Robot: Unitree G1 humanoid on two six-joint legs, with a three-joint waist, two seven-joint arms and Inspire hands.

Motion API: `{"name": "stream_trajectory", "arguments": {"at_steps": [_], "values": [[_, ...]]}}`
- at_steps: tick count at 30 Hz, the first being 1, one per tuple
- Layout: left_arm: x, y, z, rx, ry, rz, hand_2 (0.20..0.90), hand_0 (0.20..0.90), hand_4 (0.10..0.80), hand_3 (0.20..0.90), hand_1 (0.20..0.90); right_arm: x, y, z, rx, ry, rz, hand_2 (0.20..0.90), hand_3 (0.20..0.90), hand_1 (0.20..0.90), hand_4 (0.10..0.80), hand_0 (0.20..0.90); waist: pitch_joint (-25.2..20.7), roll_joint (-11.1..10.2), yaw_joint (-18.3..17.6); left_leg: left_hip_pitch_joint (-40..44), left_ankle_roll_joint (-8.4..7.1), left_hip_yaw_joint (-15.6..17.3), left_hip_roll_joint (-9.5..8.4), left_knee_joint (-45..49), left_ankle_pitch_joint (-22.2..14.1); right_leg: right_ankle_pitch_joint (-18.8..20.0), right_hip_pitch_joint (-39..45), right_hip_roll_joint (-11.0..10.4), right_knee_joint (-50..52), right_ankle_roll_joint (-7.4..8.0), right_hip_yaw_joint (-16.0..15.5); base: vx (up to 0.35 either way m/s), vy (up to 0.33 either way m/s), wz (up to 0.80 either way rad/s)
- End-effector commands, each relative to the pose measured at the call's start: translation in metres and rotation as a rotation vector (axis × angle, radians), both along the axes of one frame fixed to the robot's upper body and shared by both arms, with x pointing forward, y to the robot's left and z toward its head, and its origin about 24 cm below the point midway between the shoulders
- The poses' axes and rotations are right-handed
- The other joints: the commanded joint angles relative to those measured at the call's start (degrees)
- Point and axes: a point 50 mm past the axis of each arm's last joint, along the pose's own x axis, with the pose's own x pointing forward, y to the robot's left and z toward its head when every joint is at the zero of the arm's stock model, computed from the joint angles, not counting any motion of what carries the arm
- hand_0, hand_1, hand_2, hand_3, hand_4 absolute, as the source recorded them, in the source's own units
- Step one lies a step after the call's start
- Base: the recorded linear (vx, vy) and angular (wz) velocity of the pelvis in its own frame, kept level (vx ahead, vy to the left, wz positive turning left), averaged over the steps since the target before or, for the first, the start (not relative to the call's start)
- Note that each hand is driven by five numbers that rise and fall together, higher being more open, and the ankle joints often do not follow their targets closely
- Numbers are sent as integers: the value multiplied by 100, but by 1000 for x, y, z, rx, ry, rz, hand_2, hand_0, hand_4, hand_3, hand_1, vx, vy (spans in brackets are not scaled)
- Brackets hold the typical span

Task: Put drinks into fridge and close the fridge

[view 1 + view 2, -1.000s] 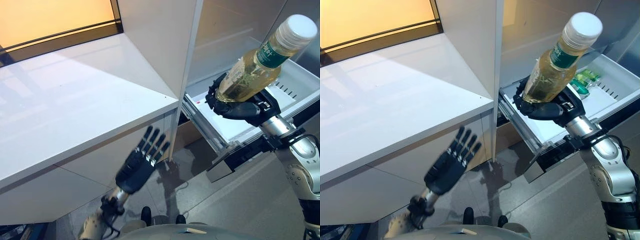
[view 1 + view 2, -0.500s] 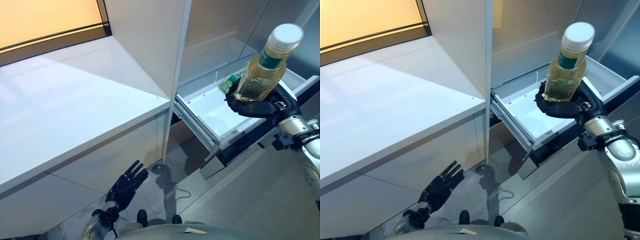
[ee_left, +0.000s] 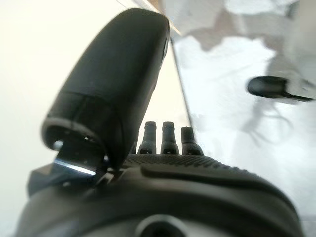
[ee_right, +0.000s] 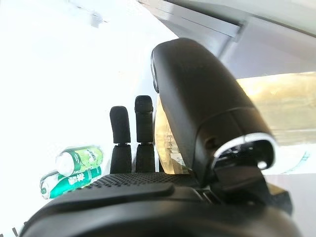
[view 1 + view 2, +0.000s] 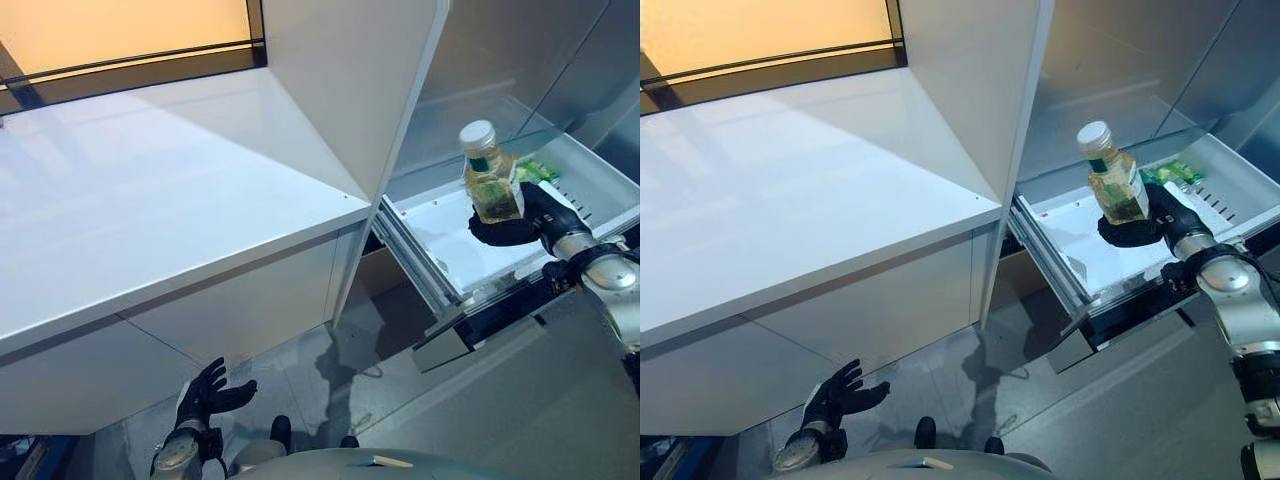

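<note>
My right hand [image 5: 520,222] is shut on a bottle of yellow drink [image 5: 488,183] with a white cap and green neck label. It holds the bottle upright over the open white fridge drawer [image 5: 455,250]. The bottle shows between thumb and fingers in the right wrist view [image 4: 281,94]. Green cans [image 4: 74,170] lie at the drawer's far end, also in the right eye view [image 5: 1173,173]. My left hand [image 5: 207,390] hangs low near the floor, open and empty, fingers relaxed.
A white counter [image 5: 150,200] spans the left. A tall white panel [image 5: 350,90] stands between the counter and the grey fridge interior [image 5: 500,60]. The pulled-out drawer's front edge [image 5: 450,335] juts over the grey floor [image 5: 500,420].
My right hand has carried the bottle down and farther away, over the drawer. My left hand has dropped lower toward the floor. The camera has shifted as well.
</note>
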Motion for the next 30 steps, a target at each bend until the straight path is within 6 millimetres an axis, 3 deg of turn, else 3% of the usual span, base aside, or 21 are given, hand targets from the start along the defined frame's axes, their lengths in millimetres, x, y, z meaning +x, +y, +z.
{"name": "stream_trajectory", "arguments": {"at_steps": [1, 8, 16, 20, 25, 30], "values": [[6, 22, 8, 90, -9, -67, 900, 900, 800, 900, 900, 20, -4, 137, -165, -389, 28, 300, 200, 300, 100, 300, -337, -252, 350, 149, 24, 44, -190, 84, -604, 277, -253, -132, 145, 475, -183, 91, -6, 7], [-13, 36, 7, 106, 59, -71, 900, 900, 800, 900, 900, 33, -35, 125, -221, -176, -136, 300, 200, 300, 100, 300, -149, -350, 665, 100, 44, -130, -201, 116, -587, 253, -218, -114, 173, 449, -276, 80, -35, 14], [-25, 46, 8, 111, 96, -101, 900, 900, 800, 900, 900, 18, -81, 100, -208, 105, -346, 300, 200, 300, 100, 300, 38, -422, 912, -3, 62, -307, -205, 124, -522, 281, -253, -80, 175, 432, -319, 57, -40, 11], [-18, 48, 12, 108, 65, -123, 900, 900, 800, 900, 900, 15, -88, 85, -183, 207, -394, 300, 200, 300, 100, 300, 202, -433, 1018, -117, 84, -365, -197, 153, -492, 292, -360, -72, 228, 419, -331, 10, -56, 10], [7, 55, 23, 121, 9, -132, 900, 900, 800, 900, 900, 11, -93, 67, -111, 306, -489, 300, 200, 300, 100, 300, 539, -453, 1085, -413, 102, -434, -170, 208, -428, 329, -624, -25, 310, 394, -311, -82, -85, 3], [19, 57, 29, 126, -18, -128, 900, 900, 800, 900, 900, 4, -99, 59, -65, 345, -541, 300, 200, 300, 100, 300, 774, -420, 1117, -588, 103, -491, -154, 196, -360, 353, -785, 8, 336, 365, -307, -77, -43, 5]]}}
